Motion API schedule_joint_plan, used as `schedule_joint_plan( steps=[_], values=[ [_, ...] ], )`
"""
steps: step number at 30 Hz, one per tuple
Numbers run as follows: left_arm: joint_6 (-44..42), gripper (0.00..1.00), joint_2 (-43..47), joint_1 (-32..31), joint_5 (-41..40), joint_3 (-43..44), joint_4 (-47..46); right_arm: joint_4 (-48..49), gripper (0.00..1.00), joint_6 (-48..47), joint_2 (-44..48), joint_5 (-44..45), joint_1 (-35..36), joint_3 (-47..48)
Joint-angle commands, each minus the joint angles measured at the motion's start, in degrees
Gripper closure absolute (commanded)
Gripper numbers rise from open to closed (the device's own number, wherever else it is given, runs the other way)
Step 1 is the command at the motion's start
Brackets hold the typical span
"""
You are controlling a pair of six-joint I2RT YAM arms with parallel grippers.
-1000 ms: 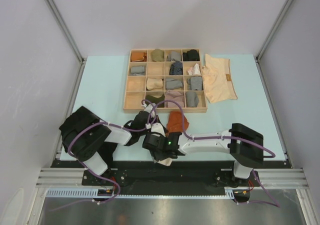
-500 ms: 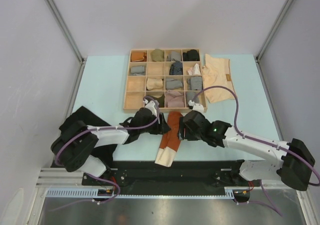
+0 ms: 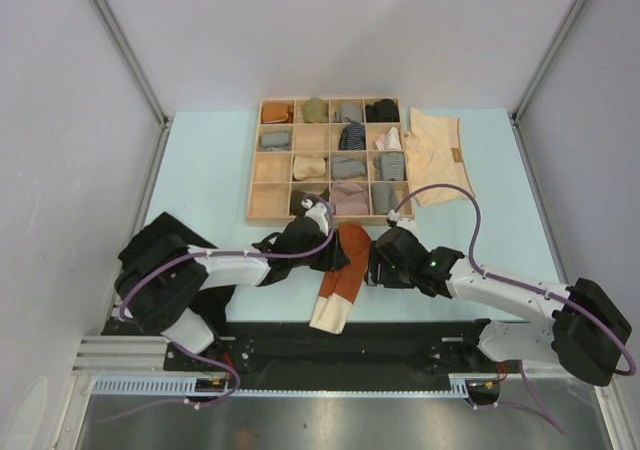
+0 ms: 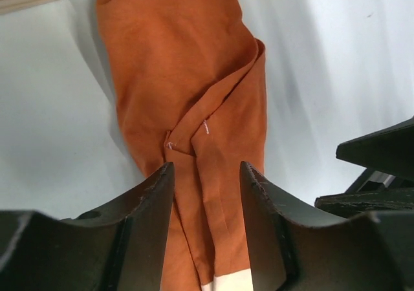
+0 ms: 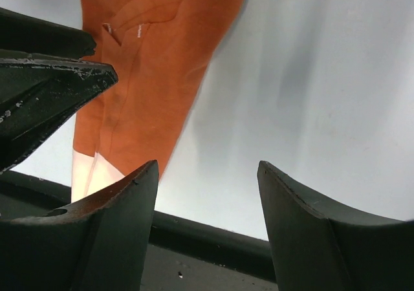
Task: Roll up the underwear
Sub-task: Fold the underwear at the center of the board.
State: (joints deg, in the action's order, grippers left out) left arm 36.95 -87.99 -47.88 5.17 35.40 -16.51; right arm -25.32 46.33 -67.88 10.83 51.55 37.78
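Rust-orange soft cloth underwear (image 3: pixel 343 268) lies long near the table's (image 3: pixel 200 180) near edge, ready to roll; left gripper (image 4: pixel 207 171) and right gripper (image 5: pixel 207 168) stand apart, empty.

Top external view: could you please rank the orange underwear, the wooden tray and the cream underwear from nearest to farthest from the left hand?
1. The orange underwear, right beside the left hand, at the near middle of the table.
2. The wooden tray, just beyond the hand, towards the far side.
3. The cream underwear, far right, next to the tray's right edge.
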Motion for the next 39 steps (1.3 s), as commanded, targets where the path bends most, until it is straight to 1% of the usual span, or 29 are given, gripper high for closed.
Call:
schedule_joint_plan(
  steps=[1,5,8,10,11,14,21,27,28,33,36,39],
  values=[
    [-0.1,0.50,-2.2,-0.2,-0.7,2.8,-0.9,1.9,0.33,1.0,2.6,-0.9,-1.2,-1.6],
    [0.3,0.51,-4.5,-0.2,-0.7,3.4,-1.1,1.9,0.33,1.0,4.0,-1.1,-1.8,-2.7],
    [0.7,0.52,-5.5,-0.2,-2.0,4.2,0.6,1.6,0.33,1.2,4.6,-1.2,-2.0,-3.1],
    [0.8,0.53,-5.6,-0.2,-2.4,4.3,1.0,1.7,0.33,1.2,4.9,-1.2,-2.1,-3.3],
    [0.8,0.56,-5.6,-0.2,-2.2,4.2,0.9,1.8,0.33,1.1,4.8,-1.2,-2.1,-3.4],
    [1.2,0.58,-5.3,-0.4,-2.4,3.9,1.1,1.9,0.33,1.0,4.3,-1.2,-2.2,-3.6],
    [2.6,0.60,-4.9,-1.5,-0.2,2.9,-3.2,2.1,0.33,1.0,3.7,-1.2,-2.2,-3.7],
    [3.0,0.63,-5.6,-2.2,0.1,3.5,-3.7,1.9,0.33,1.1,3.5,-1.0,-2.2,-3.9],
    [3.0,0.64,-6.1,-2.2,0.2,3.6,-3.7,1.9,0.33,1.1,3.5,-1.0,-2.2,-4.0],
    [3.2,0.65,-7.9,-2.6,-1.1,5.0,-0.3,1.8,0.34,1.2,4.0,-0.9,-2.2,-4.2],
    [3.3,0.66,-7.7,-3.0,-4.1,5.6,2.3,1.6,0.34,1.1,4.2,-0.8,-2.2,-4.2],
    [3.3,0.66,-7.1,-3.1,-4.4,5.1,1.8,1.7,0.34,1.2,4.7,-0.6,-2.2,-4.6]
  ],
)
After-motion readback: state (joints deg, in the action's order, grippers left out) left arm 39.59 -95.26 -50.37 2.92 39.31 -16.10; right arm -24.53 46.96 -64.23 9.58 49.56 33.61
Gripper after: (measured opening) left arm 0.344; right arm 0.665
